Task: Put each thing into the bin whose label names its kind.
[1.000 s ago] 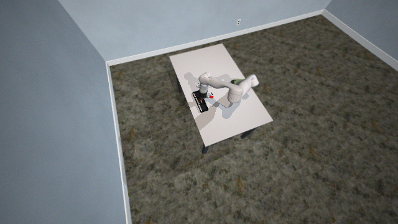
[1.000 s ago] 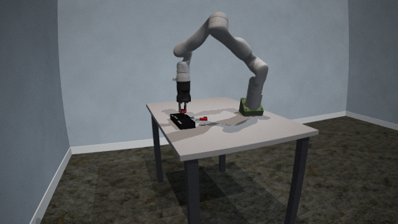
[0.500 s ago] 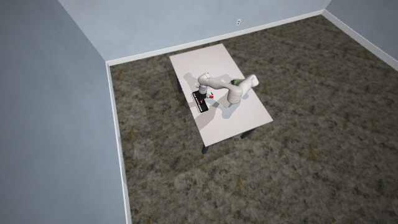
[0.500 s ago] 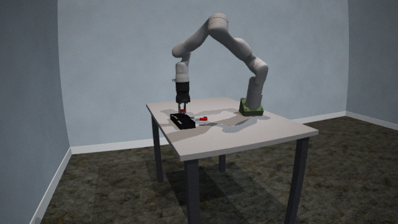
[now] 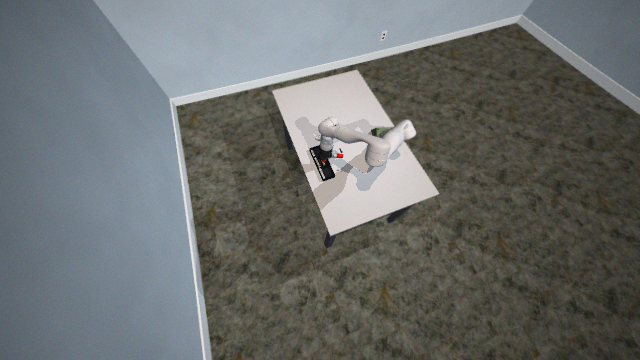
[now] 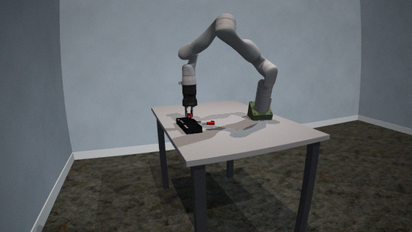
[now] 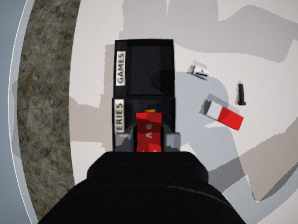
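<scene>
Overhead, arm (image 6: 225, 30) bent; gripper (image 6: 190, 115) holds red block (image 7: 148, 132) above bins (image 7: 145, 70).

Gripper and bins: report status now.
Gripper shut on red block, hanging over near compartment of black bin. Second red piece, small black item on table. Nothing blocking.

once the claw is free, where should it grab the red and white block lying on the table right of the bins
Take the red and white block across its two long sides, near the middle, coming straight down from above. It lies flat and slanted on the table, apart from the black bins, so the claw, now shut on a red piece, would likely need to turn to match that slant.
</scene>
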Controlling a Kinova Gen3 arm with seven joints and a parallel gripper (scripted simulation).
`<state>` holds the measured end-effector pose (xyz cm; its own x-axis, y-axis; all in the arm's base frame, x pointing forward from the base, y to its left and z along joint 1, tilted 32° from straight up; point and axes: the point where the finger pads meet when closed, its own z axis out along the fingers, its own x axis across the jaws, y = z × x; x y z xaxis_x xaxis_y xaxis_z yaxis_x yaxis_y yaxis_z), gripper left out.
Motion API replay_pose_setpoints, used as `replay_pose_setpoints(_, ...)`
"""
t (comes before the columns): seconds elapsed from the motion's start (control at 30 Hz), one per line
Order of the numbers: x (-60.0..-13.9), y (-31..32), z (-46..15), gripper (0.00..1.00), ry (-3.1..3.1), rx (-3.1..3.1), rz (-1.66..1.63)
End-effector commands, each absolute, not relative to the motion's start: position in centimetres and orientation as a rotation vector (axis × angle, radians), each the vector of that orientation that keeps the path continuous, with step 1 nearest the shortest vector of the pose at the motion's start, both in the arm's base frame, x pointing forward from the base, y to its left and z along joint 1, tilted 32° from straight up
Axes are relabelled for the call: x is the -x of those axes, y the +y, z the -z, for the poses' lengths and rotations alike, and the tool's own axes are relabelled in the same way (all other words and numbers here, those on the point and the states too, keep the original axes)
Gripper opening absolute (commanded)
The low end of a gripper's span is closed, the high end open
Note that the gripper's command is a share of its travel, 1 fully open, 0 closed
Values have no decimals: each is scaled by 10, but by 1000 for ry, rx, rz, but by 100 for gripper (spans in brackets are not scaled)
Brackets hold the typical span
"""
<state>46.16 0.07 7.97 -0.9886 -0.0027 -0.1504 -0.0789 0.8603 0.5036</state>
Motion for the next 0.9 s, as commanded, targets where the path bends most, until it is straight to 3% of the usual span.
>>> replay_pose_setpoints(0.0, -459, -3, -78, 50, 2893, 59, -787)
replay_pose_setpoints(0.87, -464, 16, -52, 50, 2891, 51, -790)
